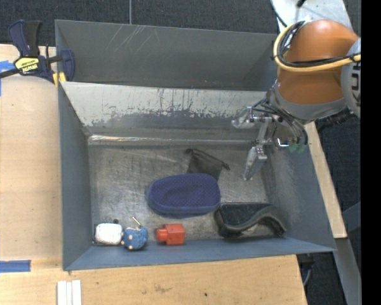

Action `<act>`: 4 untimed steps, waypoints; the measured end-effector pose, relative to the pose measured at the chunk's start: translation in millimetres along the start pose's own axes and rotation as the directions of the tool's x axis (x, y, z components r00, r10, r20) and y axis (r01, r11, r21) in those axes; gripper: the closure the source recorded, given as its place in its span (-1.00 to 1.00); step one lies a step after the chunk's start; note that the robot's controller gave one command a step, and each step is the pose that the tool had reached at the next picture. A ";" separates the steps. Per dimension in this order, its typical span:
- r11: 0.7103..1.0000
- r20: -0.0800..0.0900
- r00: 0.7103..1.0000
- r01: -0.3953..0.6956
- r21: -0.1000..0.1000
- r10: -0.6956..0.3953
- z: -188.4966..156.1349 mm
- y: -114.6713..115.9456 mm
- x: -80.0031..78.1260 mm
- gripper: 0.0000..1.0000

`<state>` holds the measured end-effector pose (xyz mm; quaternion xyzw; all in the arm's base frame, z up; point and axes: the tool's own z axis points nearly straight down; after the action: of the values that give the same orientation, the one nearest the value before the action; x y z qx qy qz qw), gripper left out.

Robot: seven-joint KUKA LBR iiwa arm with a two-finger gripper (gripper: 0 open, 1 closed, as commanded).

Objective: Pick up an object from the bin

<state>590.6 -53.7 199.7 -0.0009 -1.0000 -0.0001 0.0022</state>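
Arm [314,62] above scuffed grey bin [178,62].

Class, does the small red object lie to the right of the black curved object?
No, the red object lies left of the black curved object.

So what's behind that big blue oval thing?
A dark, crumpled thing lies behind the blue oval pad. The pad seems to cover its near edge, so its full shape is hidden.
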 end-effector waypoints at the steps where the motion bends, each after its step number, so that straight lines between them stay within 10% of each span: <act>1: 0.992 0.015 0.991 0.130 0.005 -0.130 128.0 78.0 25.1 -1.00; 2: 0.910 0.011 0.910 0.414 0.002 -0.414 98.4 142.4 25.6 -1.00; 3: 0.995 0.012 0.995 0.099 0.000 -0.099 78.5 155.2 32.9 -1.00; 4: 0.998 0.012 0.998 -0.063 -0.001 0.063 126.6 171.4 47.6 -1.00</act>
<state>542.8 117.8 73.4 -0.0326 -0.9995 -0.0003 -0.0038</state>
